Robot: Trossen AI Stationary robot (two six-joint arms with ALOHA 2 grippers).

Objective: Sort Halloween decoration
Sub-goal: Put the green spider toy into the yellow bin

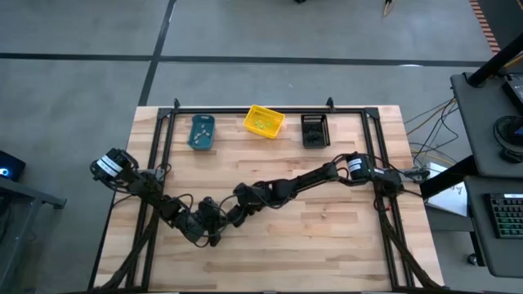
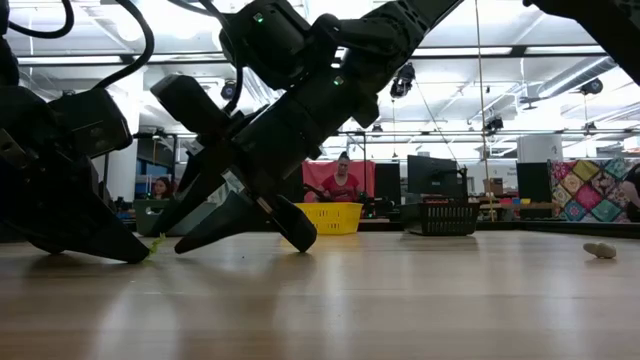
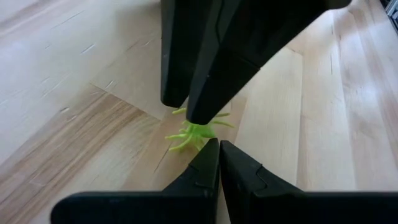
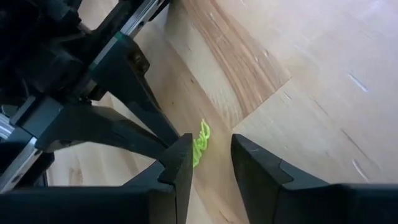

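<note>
A small yellow-green spider trinket [image 3: 194, 132] of the Halloween decoration lies flat on the wooden table, left of centre and toward the near edge. My left gripper [image 3: 219, 147] is shut, its tips down at the table right beside the spider. My right gripper [image 4: 211, 143] reaches in from the right, slanting down. It is open, and the spider [image 4: 201, 144] lies between its fingers, close against one of them [image 4: 183, 152]. In the high view the two grippers [image 1: 219, 229] meet over the spot and hide the spider. My left gripper's shut tips stand at the spider's near legs [image 3: 200, 142], slanting down onto the table; I cannot tell whether they touch it. My right gripper has one fingertip [image 3: 198, 117] right over the spider's body; I cannot tell whether it touches. The spider rests on the table.
A teal bin [image 1: 202, 132], a yellow bin [image 1: 263, 122] and a black bin [image 1: 315, 130] stand in a row along the table's far edge. A small pale thing [image 2: 600, 250] lies on the table off to the right. People sit in the room beyond.
</note>
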